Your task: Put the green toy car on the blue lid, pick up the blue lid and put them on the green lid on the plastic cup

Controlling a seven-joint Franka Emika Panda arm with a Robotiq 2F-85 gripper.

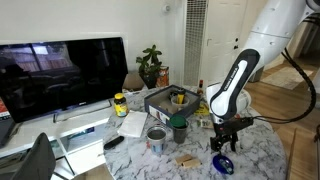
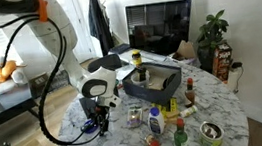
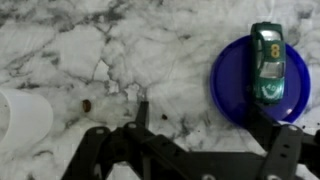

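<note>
Step one looked done: car (image 3: pixel 267 62) sat on blue lid (image 3: pixel 228 90), lengthwise, one end past its rim. Lid pickup was next, I'd say. Gripper (image 3: pixel 190 145) hung above the marble table (image 3: pixel 60 50), jaws spread, the lid's left edge between them. Lid lay off-centre, toward the right of the wrist view, so the next move called for a low pinch on the thin rim, kept level or the car could roll. Bare marble around the lid gave room; white object (image 3: pixel 20 120) was well apart. In an exterior view, cup (image 1: pixel 179 131) with green lid (image 1: pixel 179 121) stood beside a can (image 1: pixel 156 138), clutter behind it.
</note>
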